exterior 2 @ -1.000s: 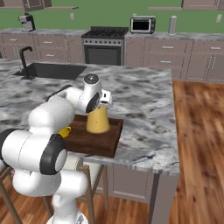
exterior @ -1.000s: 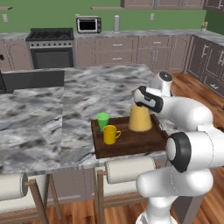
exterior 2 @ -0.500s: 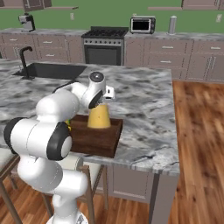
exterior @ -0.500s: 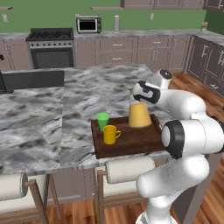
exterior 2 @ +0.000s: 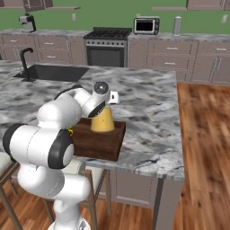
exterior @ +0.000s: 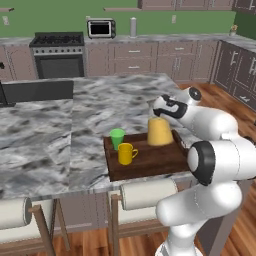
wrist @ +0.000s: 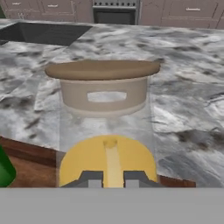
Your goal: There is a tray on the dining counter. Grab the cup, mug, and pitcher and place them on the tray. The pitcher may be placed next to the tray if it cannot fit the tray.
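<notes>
Tray [exterior: 150, 165] sits at near edge of dining counter [exterior: 60, 135], two stools tucked below it. On the tray: mug [exterior: 126, 153] near-left with handle to the right, cup [exterior: 117, 138] just behind it. Pitcher held upright just above the tray's far-right corner, well apart from both. Right base view shows pitcher [exterior 2: 102, 120] held just over tray [exterior 2: 101, 143], arm bent over it. Gripper [wrist: 113, 178] sits just behind the pitcher top; fingers [wrist: 91, 178] nearly together, narrow gap, pitcher between them, so clenched with a hold. Hand view: pitcher [wrist: 105, 127] up close, cork lid on, cup edge [wrist: 5, 168] at left. Far back: stove [exterior: 57, 52], toaster oven [exterior: 101, 28] on rear counter.
</notes>
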{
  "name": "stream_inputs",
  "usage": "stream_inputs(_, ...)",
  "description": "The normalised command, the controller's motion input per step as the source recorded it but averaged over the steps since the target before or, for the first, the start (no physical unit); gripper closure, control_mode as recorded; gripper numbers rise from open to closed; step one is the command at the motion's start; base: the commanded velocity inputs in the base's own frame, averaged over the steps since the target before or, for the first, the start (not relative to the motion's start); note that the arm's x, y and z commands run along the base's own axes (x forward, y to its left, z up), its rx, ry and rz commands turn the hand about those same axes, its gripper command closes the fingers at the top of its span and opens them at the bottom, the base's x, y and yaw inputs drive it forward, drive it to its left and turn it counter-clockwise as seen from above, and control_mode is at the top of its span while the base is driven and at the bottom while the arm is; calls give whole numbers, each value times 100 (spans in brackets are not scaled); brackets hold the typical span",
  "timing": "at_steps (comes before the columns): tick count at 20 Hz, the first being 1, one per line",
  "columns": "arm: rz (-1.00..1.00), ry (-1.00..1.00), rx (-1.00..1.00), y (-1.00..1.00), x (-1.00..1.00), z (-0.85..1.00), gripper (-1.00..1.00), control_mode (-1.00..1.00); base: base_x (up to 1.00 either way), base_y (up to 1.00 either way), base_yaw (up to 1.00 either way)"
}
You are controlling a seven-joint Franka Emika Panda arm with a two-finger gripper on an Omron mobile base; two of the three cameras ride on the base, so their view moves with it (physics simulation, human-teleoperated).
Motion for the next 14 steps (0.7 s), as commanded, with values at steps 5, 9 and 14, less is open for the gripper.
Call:
stream_inputs(5, 3, 0, 0, 0, -40, 0, 100, -100, 0, 0, 0)
stream_inputs(9, 2, 1, 0, 0, -24, 0, 100, -100, 0, 0, 0)
stream_inputs(14, 0, 0, 0, 0, -17, -7, 100, -100, 0, 0, 0)
